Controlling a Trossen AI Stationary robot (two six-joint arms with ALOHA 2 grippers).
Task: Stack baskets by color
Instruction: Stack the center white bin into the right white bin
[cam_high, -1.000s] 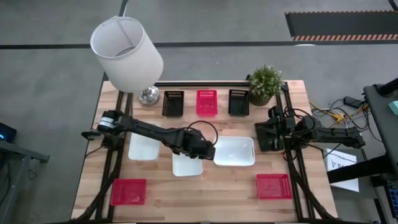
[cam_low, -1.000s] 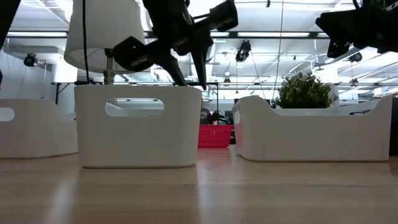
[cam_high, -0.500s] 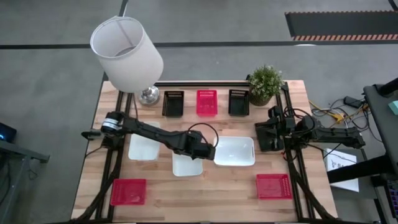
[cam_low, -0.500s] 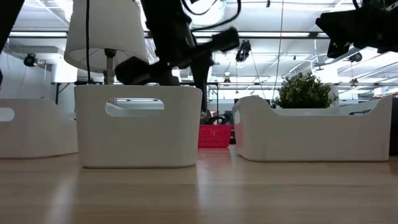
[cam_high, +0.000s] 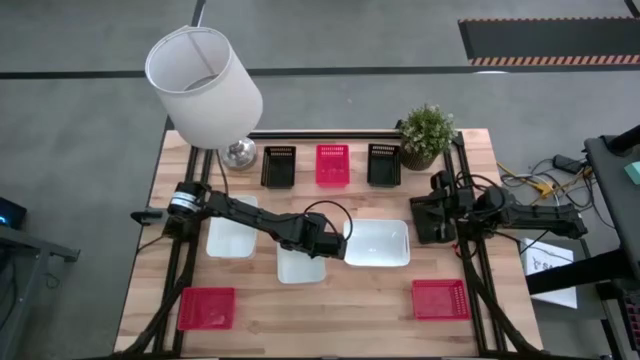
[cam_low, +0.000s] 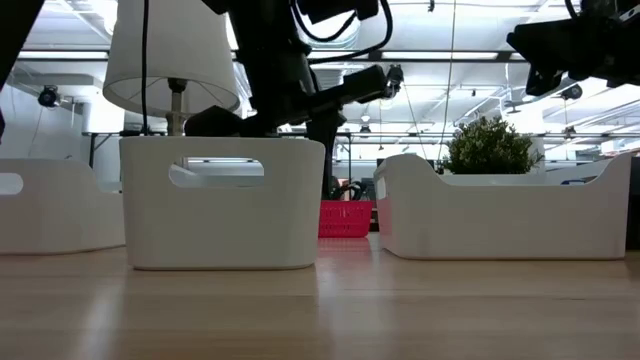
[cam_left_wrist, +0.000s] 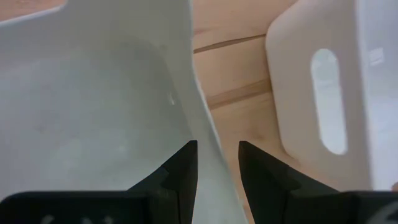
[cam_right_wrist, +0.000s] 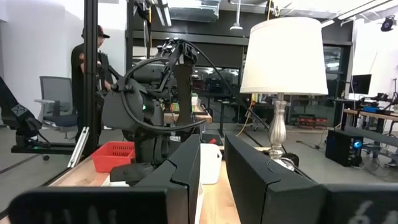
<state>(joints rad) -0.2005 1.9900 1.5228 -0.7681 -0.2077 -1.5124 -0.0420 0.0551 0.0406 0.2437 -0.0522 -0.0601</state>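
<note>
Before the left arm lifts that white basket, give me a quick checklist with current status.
1. Left gripper straddles the wall of the middle white basket: ok, one finger each side.
2. Fingers clamped on that wall: not yet; small gaps still show.
3. Neighbouring large white basket apart from the gripped one: ok in the left wrist view; bare wood shows between them.
4. Third white basket free as a stacking target: ok, nothing inside it.
5. Right gripper out of the way: ok, raised at the table's right edge, holding nothing.
</note>
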